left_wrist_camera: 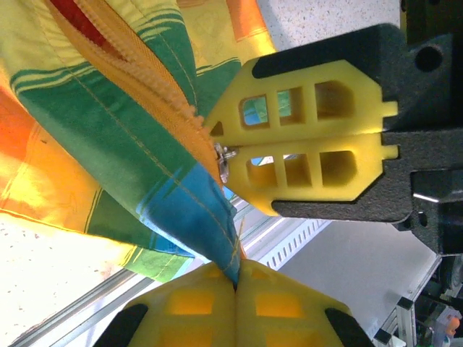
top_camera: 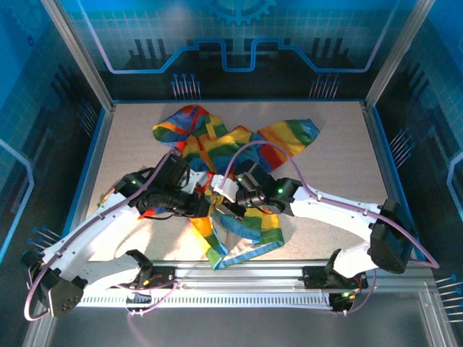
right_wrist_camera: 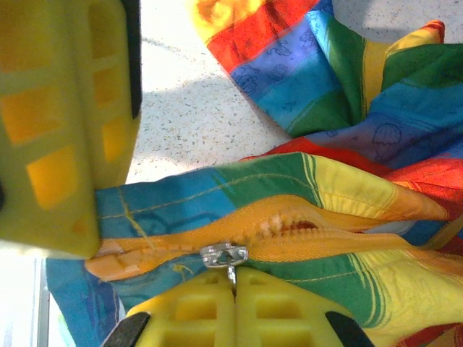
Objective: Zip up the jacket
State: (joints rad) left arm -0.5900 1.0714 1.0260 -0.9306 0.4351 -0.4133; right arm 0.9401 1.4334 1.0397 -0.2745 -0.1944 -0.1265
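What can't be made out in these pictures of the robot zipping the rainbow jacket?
- Top view: arms and cables cover the front of the jacket, so how far it is zipped cannot be told.
- Right wrist view: the zipper runs off the right edge; its far end is cut off.
- Left wrist view: the right gripper covers most of the zipper pull; the left gripper is cropped by the bottom edge.

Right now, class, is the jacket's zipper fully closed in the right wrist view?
No, the zipper on the jacket gapes apart beyond the slider.
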